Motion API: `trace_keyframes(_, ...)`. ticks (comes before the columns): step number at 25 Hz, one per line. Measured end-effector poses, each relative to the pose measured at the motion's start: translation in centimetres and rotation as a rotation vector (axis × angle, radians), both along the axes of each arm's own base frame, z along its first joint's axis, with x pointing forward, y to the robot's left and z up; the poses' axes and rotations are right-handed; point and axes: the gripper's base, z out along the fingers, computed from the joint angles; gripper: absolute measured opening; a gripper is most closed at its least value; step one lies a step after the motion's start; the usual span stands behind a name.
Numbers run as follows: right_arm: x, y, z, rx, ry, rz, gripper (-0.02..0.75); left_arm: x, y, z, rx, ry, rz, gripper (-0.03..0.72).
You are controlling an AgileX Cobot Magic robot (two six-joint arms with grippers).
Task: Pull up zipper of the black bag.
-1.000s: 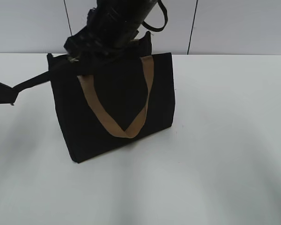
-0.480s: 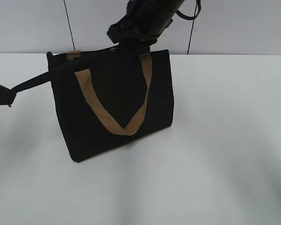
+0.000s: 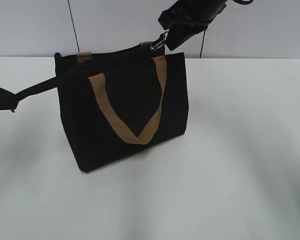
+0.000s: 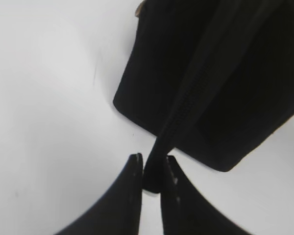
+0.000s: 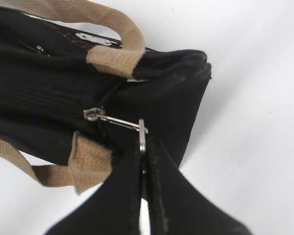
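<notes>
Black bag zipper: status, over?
Right hand shut on pull tab, zipper near bag's end. Left hand pinching zipper tail. Nothing obstructing.

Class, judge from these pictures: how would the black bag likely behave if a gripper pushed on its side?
The black bag looks soft: its fabric top edge sags unevenly, so it would probably dent. Standing narrow and upright on the table, it might tip. Its tan handle hangs limp, likely floppy.

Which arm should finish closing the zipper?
Right. Its fingers already pinch the pull tab near the bag's end; the left gripper grips the black tail, bracing the bag.
</notes>
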Motion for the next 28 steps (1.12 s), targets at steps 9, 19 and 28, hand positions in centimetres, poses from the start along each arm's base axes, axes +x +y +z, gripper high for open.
trace_keyframes(9,-0.6,-1.0,2.0,0.0,-0.052,0.044,0.185,0.1,-0.1,0.1,-0.032,0.001,0.018,0.149)
trace_keyframes(19,-2.4,-2.4,6.1,-0.047,-0.145,0.037,0.45,0.8,-0.5,2.3,-0.188,0.046,0.122,0.61)
trace_keyframes(28,-5.0,-10.1,11.9,-0.167,-0.217,-0.242,0.452,2.2,2.9,8.8,0.092,0.053,0.399,0.523)
